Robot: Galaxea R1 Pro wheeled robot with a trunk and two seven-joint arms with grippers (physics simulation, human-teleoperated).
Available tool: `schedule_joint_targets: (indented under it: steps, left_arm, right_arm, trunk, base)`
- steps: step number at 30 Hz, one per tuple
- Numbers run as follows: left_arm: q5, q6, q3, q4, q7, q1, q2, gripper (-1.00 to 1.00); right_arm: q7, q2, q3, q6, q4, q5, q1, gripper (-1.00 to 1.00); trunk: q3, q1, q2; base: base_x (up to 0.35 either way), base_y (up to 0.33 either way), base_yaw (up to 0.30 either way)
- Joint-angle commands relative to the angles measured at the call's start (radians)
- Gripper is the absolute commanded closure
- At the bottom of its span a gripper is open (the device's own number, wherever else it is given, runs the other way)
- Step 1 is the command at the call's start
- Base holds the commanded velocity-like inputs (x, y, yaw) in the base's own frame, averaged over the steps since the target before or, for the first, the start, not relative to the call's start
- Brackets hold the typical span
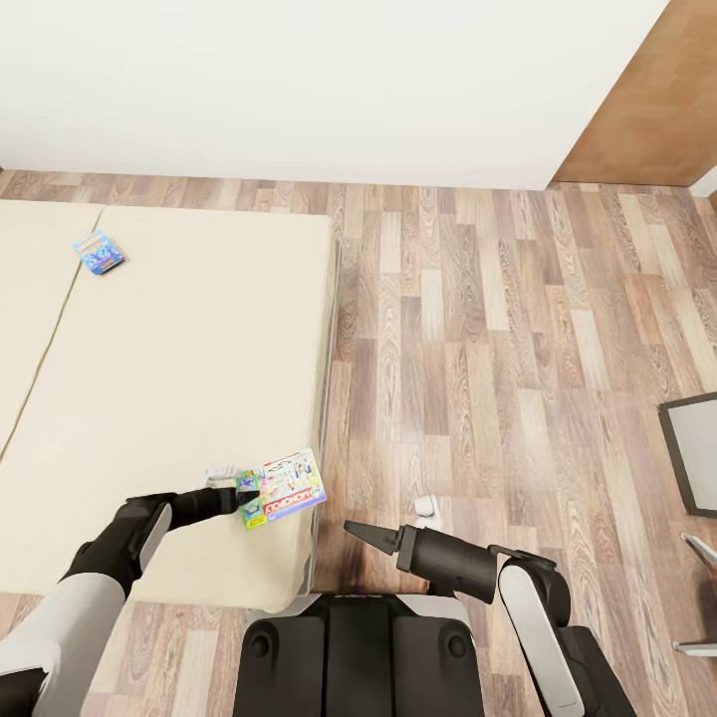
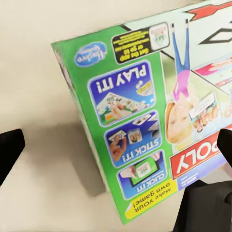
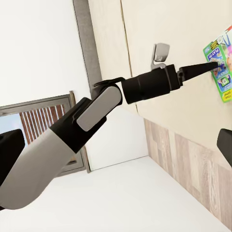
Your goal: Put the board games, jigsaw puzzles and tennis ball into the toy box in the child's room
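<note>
Nearest the robot, the left gripper (image 1: 236, 495) reaches over the bed's near right corner and sits at the green-edged board game (image 1: 283, 488) — the left wrist view shows its fingers (image 2: 9, 153) spread wide, one dark tip out over bare bedding on one side and the other at the box's printed lid on the far side, so the box lies between them but is not yet pinched. The box looks like a flat cardboard carton, probably light and stiff with a glossy (likely slick) lid; it appears to lie flat on the bed. Best hold, I'd judge, is across the short green edge or the thin sides, squeezing the rigid rim rather than the flat lid, which may flex and slip. The right gripper (image 1: 370, 535) hangs over the wood floor (image 1: 478, 329) just right of the bed corner, carrying nothing; its fingers run to one dark point in the head view — how far apart, cannot tell. Farther off, a blue board game (image 1: 99, 252) lies flat near the far left of the bed (image 1: 179, 339), well apart from the first, untouched. A dark-framed grey thing (image 1: 697, 453) cuts the right edge, unclear what.
</note>
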Motion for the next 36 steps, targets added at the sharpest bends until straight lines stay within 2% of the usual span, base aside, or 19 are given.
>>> schedule_joint_targets:
  steps: [1,14,18,19,21,24,27,28,29,36]
  left_arm:
    - [-0.001,0.008,0.005,-0.004,-0.006,0.000,0.006,-1.00]
    - [-0.001,0.013,0.006,-0.014,-0.009,0.000,0.030,-1.00]
    - [0.006,0.019,0.007,-0.019,-0.018,0.000,0.058,-1.00]
    - [0.010,0.025,0.008,-0.029,-0.027,0.000,0.074,-1.00]
    - [0.011,0.036,0.009,-0.040,-0.039,0.000,0.083,-1.00]
    - [0.013,0.076,0.018,-0.066,-0.081,0.000,0.103,-1.00]
    - [0.013,0.121,0.046,-0.091,-0.151,0.001,0.129,-1.00]
    - [0.010,0.161,0.091,-0.106,-0.262,0.001,0.154,-1.00]
    - [0.009,0.174,0.105,-0.108,-0.308,0.001,0.164,-1.00]
    - [0.007,0.239,0.127,-0.113,-0.516,0.004,0.226,-1.00]
  right_arm:
    - [0.003,0.001,-0.001,0.005,0.000,0.001,0.000,-1.00]
    - [0.002,0.000,-0.001,0.005,0.000,0.002,0.000,-1.00]
    - [0.003,0.000,-0.001,0.005,0.000,0.002,0.000,-1.00]
    - [0.003,0.000,-0.001,0.005,0.000,0.002,0.000,-1.00]
    - [0.003,0.000,-0.001,0.005,0.000,0.002,0.000,-1.00]
    - [0.003,-0.001,-0.002,0.005,0.000,0.002,0.000,-1.00]
    - [0.003,-0.003,-0.003,0.004,0.000,0.002,0.000,-1.00]
    - [0.003,-0.005,-0.004,0.003,0.000,0.002,0.000,-1.00]
    - [0.002,-0.004,-0.004,0.002,0.000,0.002,0.000,-1.00]
    - [0.003,-0.012,-0.009,0.002,0.000,0.002,0.000,-1.00]
  trunk:
    - [-0.001,0.001,-0.001]
    - [-0.001,0.001,-0.001]
    - [-0.001,0.001,-0.001]
    - [-0.001,0.001,-0.001]
    - [-0.001,0.001,-0.001]
    - [-0.001,0.001,-0.001]
    - [-0.001,0.001,-0.001]
    - [-0.001,0.001,-0.001]
    - [-0.001,0.001,-0.001]
    - [-0.001,0.001,-0.001]
  base:
    - [0.000,0.000,0.000]
    - [0.000,0.000,0.000]
    - [0.000,0.000,0.000]
    - [0.000,0.000,0.000]
    - [0.000,0.000,0.000]
    - [0.000,0.000,0.000]
    - [0.000,0.000,0.000]
    - [0.000,0.000,0.000]
    - [0.000,0.000,0.000]
    - [0.000,0.000,0.000]
